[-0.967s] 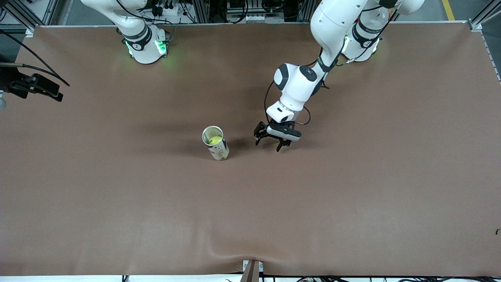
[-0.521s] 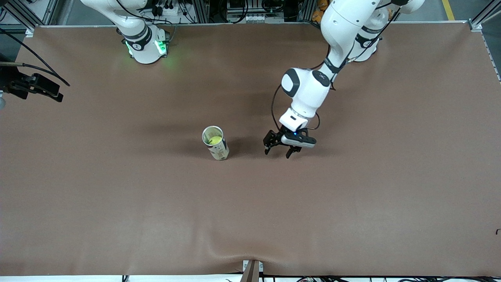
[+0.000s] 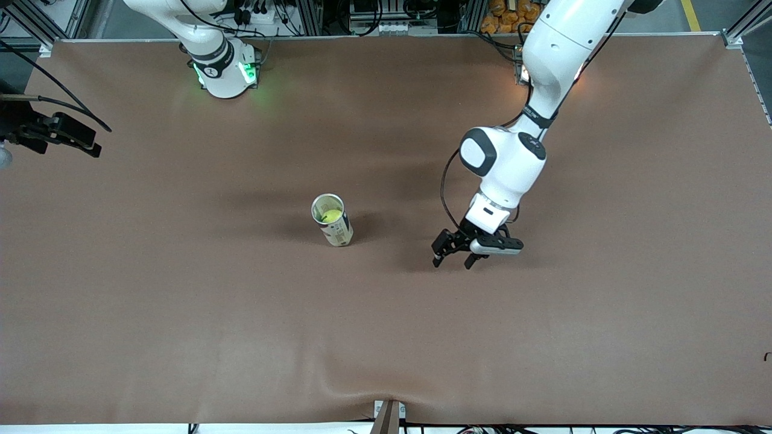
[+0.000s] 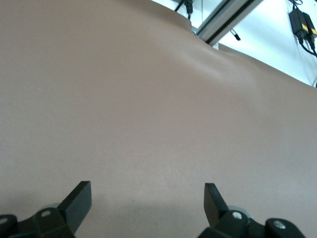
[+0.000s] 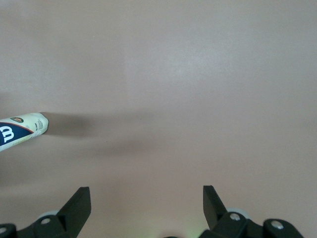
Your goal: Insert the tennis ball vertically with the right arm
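Tennis ball [image 3: 330,215]: yellow, fuzzy, seen seated inside can [image 3: 332,220], table [image 3: 181,301] centre.
Can: tall cardboard cylinder, open top, printed wall; upright.
Left end effector [image 3: 452,260]: fingers apart, empty, at can's 4 o'clock.
Right end effector [image 5: 143,208]: fingers apart, empty.
Risk: can judged easily toppled if clipped by passing arm; ball spilled.

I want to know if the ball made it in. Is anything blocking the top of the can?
Nothing visible blocks it. The can stands upright and open, with the tennis ball already inside. The left gripper, open and empty, hangs over bare table toward the left arm's end. The right gripper is open too.
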